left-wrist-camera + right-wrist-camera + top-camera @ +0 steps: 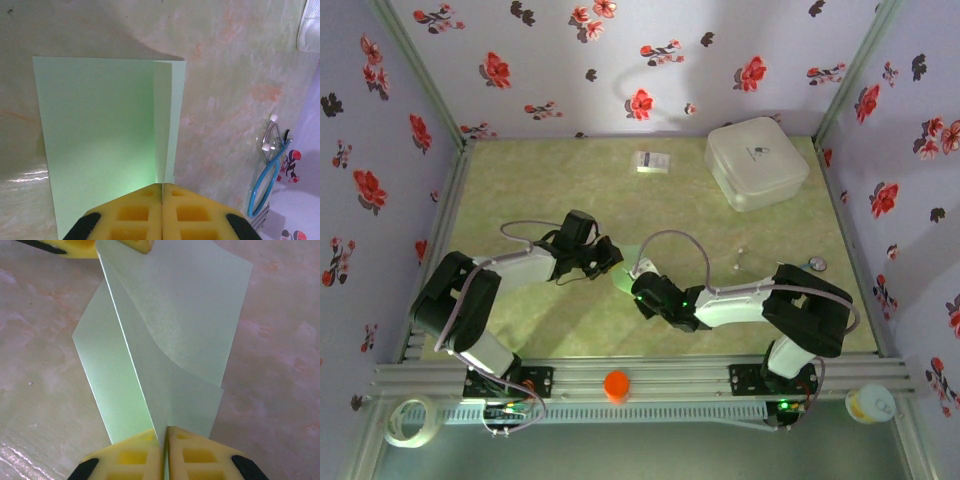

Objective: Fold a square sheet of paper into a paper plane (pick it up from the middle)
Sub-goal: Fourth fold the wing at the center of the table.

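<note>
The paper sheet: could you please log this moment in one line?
square sheet of paper: part-folded, held at opposite ends | left gripper: shut on it | right gripper: shut on it

No text can be read. The card (653, 161), at 12 o'clock on the table (520, 190), bears dark print that is too small to make out. The box (757, 163), at 1 o'clock, has a small dark mark near the middle of its lid. Whether that mark is a logo or lettering cannot be told.
</note>
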`<state>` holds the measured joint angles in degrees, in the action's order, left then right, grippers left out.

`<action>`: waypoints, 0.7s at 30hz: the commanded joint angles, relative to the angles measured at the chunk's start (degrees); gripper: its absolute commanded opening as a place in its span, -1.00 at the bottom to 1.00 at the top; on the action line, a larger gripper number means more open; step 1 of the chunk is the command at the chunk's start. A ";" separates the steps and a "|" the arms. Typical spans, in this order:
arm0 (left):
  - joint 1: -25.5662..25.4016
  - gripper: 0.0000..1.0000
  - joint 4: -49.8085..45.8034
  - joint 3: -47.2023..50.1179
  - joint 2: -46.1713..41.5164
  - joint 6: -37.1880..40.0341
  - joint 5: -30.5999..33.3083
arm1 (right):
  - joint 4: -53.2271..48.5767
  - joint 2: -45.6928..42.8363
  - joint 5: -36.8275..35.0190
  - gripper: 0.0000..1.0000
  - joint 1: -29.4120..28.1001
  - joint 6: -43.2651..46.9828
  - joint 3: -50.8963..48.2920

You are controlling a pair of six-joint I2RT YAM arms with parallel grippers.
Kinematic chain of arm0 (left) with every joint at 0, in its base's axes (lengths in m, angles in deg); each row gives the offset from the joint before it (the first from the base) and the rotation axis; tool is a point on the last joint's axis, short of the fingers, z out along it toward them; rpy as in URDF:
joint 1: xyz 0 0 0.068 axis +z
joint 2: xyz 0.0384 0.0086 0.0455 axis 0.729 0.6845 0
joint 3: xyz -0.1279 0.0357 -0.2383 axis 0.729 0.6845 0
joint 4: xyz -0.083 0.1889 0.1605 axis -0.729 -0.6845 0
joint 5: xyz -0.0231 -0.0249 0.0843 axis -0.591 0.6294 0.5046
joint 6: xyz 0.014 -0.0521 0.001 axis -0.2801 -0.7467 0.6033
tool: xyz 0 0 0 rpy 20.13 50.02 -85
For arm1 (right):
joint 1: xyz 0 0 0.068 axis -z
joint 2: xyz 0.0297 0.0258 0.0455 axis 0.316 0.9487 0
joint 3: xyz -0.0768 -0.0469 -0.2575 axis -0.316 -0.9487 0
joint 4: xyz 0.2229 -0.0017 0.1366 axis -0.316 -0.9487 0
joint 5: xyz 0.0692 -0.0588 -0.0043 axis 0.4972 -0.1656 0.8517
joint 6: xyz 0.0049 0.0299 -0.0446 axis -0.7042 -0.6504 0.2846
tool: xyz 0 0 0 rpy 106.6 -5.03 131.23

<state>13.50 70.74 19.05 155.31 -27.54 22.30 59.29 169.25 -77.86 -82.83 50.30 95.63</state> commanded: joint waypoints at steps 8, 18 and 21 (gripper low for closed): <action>0.50 -0.27 -4.46 -1.01 -5.22 2.07 3.10 | 4.79 0.49 3.48 -0.91 1.08 -2.29 -1.56; 0.90 -0.03 -8.01 1.27 -10.88 2.14 7.99 | 10.02 3.23 9.81 -0.88 3.65 -6.21 -2.74; 0.96 -0.02 -8.08 1.73 -11.50 1.87 8.26 | 11.17 3.85 12.21 -0.87 4.81 -8.38 -2.92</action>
<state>13.90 64.75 19.53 145.15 -26.27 28.85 68.16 171.93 -68.66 -79.04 45.12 93.53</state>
